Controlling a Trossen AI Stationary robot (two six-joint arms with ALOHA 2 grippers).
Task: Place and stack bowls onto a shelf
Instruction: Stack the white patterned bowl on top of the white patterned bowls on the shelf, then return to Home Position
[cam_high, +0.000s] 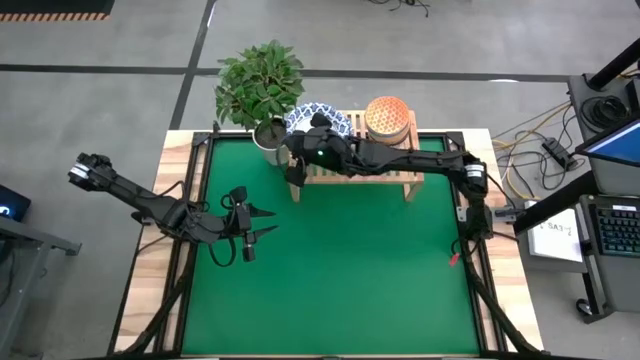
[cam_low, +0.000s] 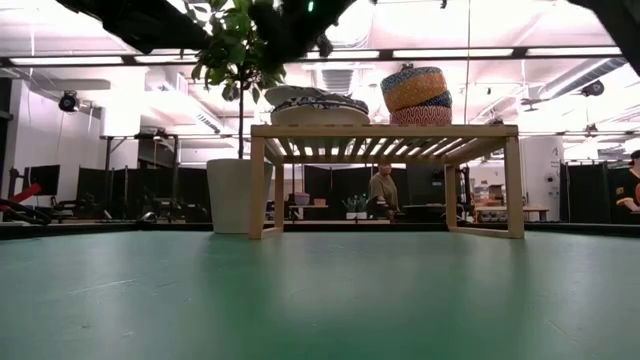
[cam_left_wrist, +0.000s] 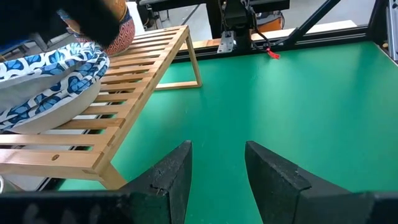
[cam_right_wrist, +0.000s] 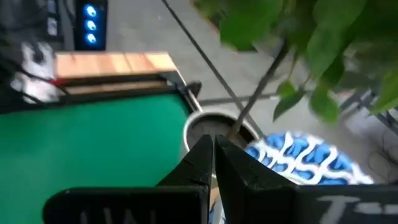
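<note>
The light-wood shelf stands on its two side legs at the far side of the green table, seen also as the shelf. On its slatted top rest a stack of wide white bowls with blue rims and a stack of smaller bowls, mustard yellow on top. My right gripper is shut, empty, above the shelf's left end beside the white bowls. My left gripper is open, over bare table near and left of the shelf.
A leafy plant in a white pot stands just left of the shelf at the far edge, close under my right gripper. Green table lies in front of the shelf. A person is in the room beyond.
</note>
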